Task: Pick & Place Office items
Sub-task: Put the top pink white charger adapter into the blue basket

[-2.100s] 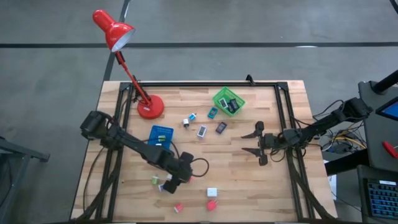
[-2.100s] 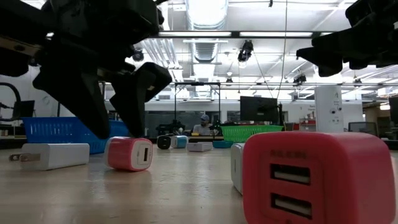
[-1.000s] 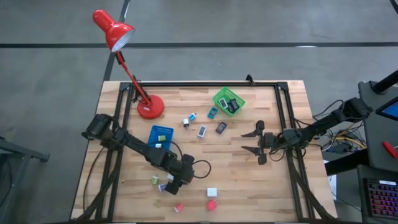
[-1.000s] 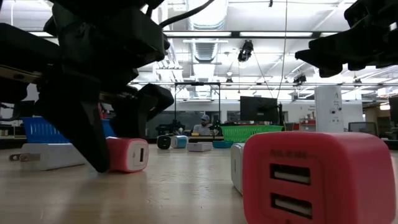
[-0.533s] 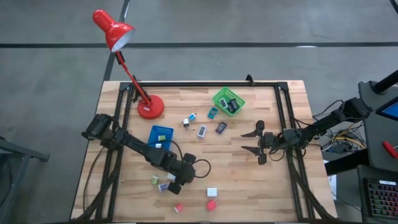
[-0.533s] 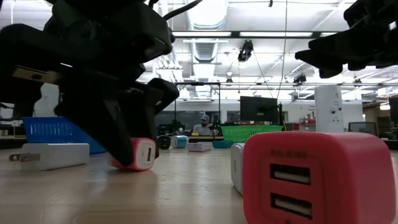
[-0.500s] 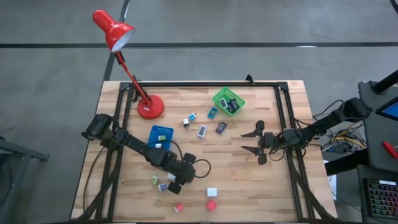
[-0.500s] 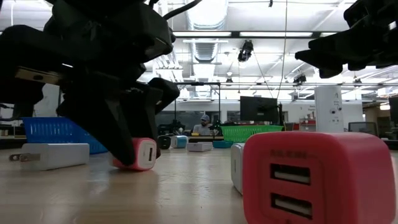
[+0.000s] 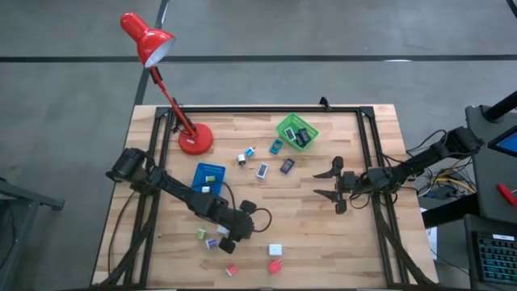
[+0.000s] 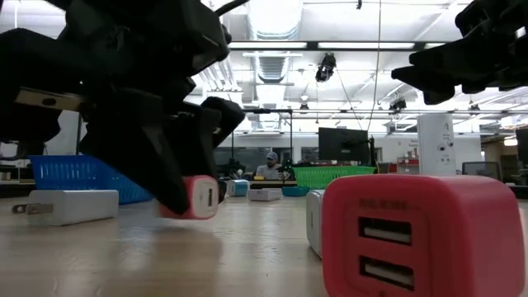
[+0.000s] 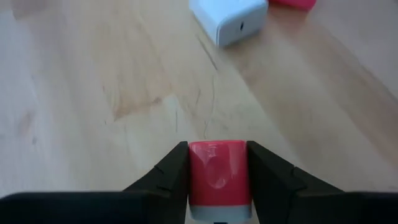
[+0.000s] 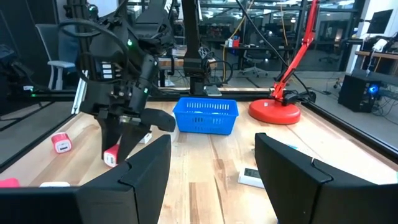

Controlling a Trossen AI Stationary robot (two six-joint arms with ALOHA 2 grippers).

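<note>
Left gripper [image 11: 217, 180] is clamped on a small red charger block [image 11: 218, 171], one finger on each side, block just lifting off the wooden table [image 9: 323, 234] near its front edge, left of centre. In the low view the block [image 10: 198, 196] hangs tilted between the dark fingers, barely clear of the wood. White block [image 11: 227, 17] and another red block [image 9: 275, 265] sit near, further along the front; a flat white plug piece [image 10: 62, 206] lies just beside. Blue tray [image 9: 208, 178] is close behind the arm, green basket [image 9: 296, 132] well apart at the back, red desk lamp [image 9: 161, 73] back left. Right gripper [image 9: 334, 186] waits parted and empty over the table's right side. To do the step well: keep the squeeze firm, raise straight up before swinging so the tilted block doesn't clip neighbours, then carry over a bin rim before letting go.
</note>
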